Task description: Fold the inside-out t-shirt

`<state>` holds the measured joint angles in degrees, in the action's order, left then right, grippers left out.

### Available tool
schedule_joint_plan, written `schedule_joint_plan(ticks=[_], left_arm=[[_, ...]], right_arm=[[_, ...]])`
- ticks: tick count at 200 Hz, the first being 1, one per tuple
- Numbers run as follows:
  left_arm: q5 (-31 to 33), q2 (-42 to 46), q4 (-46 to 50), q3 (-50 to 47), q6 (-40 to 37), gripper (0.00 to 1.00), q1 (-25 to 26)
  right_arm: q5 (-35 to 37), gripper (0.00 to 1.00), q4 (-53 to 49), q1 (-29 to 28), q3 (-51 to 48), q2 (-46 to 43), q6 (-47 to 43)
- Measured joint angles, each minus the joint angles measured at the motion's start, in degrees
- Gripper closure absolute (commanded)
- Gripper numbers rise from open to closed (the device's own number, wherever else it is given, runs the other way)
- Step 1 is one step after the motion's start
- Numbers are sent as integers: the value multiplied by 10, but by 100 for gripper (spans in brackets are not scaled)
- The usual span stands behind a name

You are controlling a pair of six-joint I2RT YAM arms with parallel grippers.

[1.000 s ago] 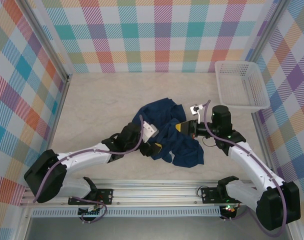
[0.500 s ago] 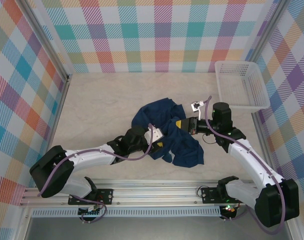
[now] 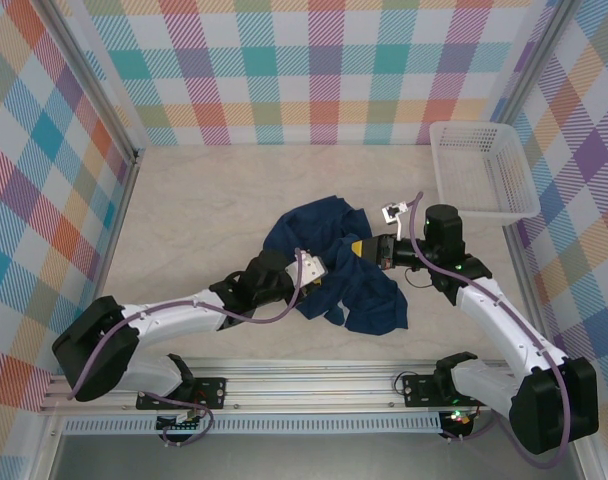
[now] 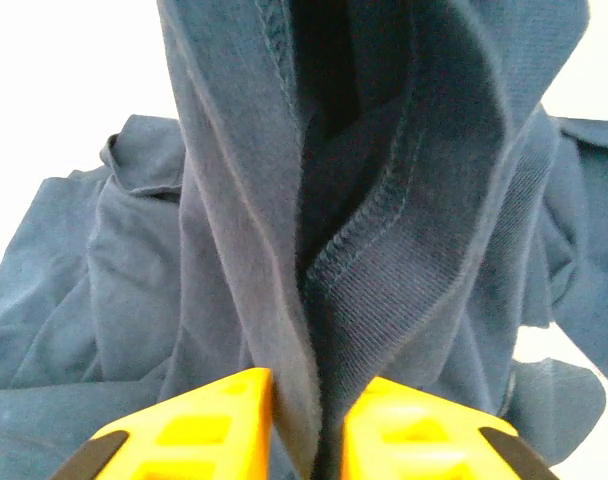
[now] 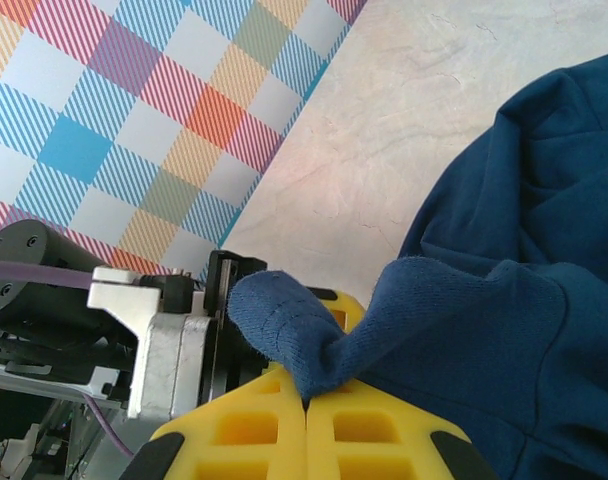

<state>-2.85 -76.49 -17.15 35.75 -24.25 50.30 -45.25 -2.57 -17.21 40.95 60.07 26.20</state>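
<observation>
I see the inside-out t-shirt crumpled in a navy heap near the middle of the table, between my two arms. My left gripper has its yellow fingers drawn narrow on a hemmed fold, with cloth pinched between them. My right gripper is pressed closed on a small bunched corner at the heap's right edge. A white basket sits well apart, far right.

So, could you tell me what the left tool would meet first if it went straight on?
The left tool would meet the t-shirt: a hemmed fold stands between its fingers, with more cloth ahead.
</observation>
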Motion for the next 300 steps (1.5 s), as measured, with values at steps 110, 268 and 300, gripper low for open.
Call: schedule_joint_plan(ticks=[110,268,300], left_arm=[[43,87,164,88,213,100,-59],[85,130,411,235,427,100,-215],[85,134,412,238,427,100,-216]], right_arm=[[190,60,-64,-33,82,86,29],[499,33,-334,-96,87,240,-32],[538,32,-359,-141,135,303,-47]])
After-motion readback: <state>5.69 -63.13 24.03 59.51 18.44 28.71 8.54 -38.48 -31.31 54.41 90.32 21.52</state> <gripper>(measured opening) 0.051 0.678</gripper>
